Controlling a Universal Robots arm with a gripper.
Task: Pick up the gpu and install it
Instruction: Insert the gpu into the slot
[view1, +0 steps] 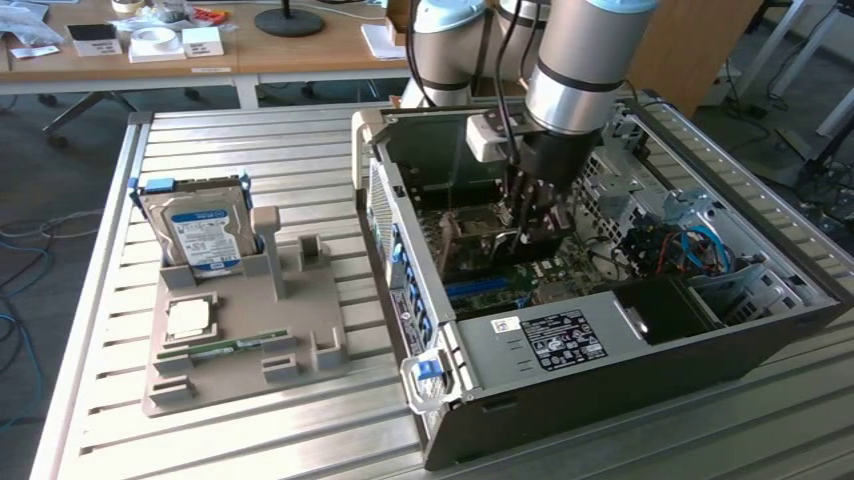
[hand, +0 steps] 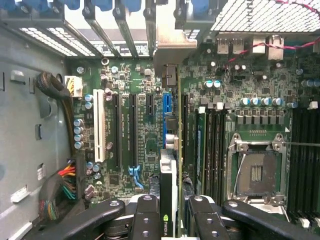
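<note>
My gripper (hand: 172, 222) is shut on the gpu (hand: 174, 150), which I see edge-on: a thin card with a green board on one side and black on the other. Its silver end bracket (hand: 170, 45) reaches to the case's rear slot openings. The card stands upright over the motherboard (hand: 145, 145), lined up along the blue expansion slot (hand: 168, 107); I cannot tell whether it is seated. In the exterior view the gripper (view1: 537, 225) reaches down into the open PC case (view1: 601, 340) with the gpu (view1: 483, 232) beneath it.
Black expansion slots and a white slot (hand: 99, 125) lie beside the card, and an empty CPU socket (hand: 255, 172) on the other side. On the exterior view's left, a grey holder (view1: 240, 350) carries a hard drive (view1: 200, 230), a CPU (view1: 187, 318) and a RAM stick (view1: 220, 348).
</note>
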